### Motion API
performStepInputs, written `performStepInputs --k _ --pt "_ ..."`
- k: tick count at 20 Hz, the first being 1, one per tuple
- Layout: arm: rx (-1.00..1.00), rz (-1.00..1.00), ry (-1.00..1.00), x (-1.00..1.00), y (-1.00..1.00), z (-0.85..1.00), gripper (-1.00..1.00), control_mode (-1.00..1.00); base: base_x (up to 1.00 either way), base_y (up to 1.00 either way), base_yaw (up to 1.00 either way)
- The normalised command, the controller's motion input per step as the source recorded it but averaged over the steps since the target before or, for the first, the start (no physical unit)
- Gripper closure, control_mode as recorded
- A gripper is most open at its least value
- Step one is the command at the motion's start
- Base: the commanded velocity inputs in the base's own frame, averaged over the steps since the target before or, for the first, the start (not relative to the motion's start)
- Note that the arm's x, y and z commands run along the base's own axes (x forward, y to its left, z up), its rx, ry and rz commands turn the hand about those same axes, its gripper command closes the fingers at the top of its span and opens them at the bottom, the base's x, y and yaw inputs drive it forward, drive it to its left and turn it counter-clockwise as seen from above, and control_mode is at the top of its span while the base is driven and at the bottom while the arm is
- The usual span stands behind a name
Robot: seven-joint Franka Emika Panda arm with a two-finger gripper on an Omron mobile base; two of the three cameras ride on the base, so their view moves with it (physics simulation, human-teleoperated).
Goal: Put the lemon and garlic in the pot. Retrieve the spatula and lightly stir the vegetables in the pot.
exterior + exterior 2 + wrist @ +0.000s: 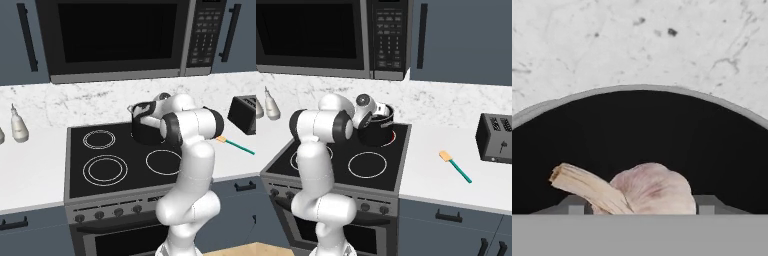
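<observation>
Garlic (649, 192) between parted hand (637, 206) fingertips, over pot (637, 135) interior, grip unclear

No readable text anywhere. Microwave keypad (387, 37) has rows of small pale button marks, too blurred to make out any letters or digits; same panel in left base view, also illegible. Stove knobs (109, 213), toaster (496, 138), bottles: no legible labels or brands.

Matt black pot (642, 130), papery garlic (652, 192), speckled marble-like counter (637, 40).
</observation>
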Motion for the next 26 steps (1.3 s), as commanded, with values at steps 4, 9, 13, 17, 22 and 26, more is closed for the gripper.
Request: performStepInputs --k 4,9,13,17,22,26 --pt "0.0 0.0 0.0 -0.1 0.0 0.21 -1.0 -1.0 0.0 0.0 0.0" --pt "0.0 0.0 -0.04 -0.27 0.0 0.58 -1.0 -1.0 0.0 0.0 0.0" --pt "0.0 0.0 -0.16 -0.89 0.0 0.98 -1.0 -1.0 0.0 0.0 0.0" --pt "0.0 0.0 -0.05 -1.0 -0.02 0.86 -1.0 -1.0 0.0 0.0 0.0" --pt "0.01 -0.01 0.03 -1.0 -0.1 0.67 -1.0 -1.0 0.0 0.0 0.0" --pt "0.04 -0.06 0.19 -1.0 -0.05 0.76 -1.0 -1.0 0.0 0.0 0.0"
